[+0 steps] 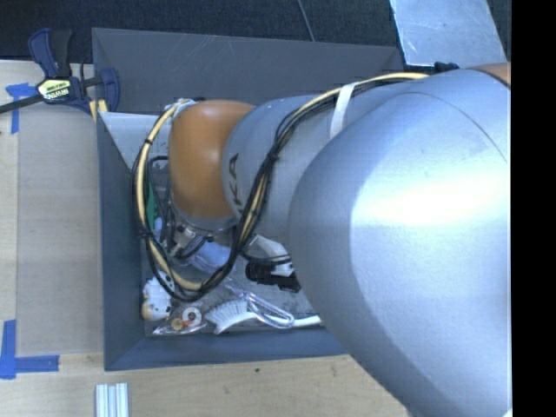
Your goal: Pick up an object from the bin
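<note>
Several small things (187,307) heaped at 6 o'clock of grey metal bin (117,259), white bristled brush (228,313) near claw (184,243). Cannot tell whether clenched or released.

— What is at the far side, at the top?
— A dark floor covering (217,3), almost black, with a rough texture like carpet. A thin cable (301,7) runs over it.
— And in the top right corner?
— A flat silvery sheet (443,20) lies on the dark covering. It is pale and a little shiny, so light falls on it from above.
— What do you see at the near side?
— A light wooden tabletop (261,393) along the lower edge, evenly lit. A small ribbed metal piece (111,398) lies on it, at the left.
</note>
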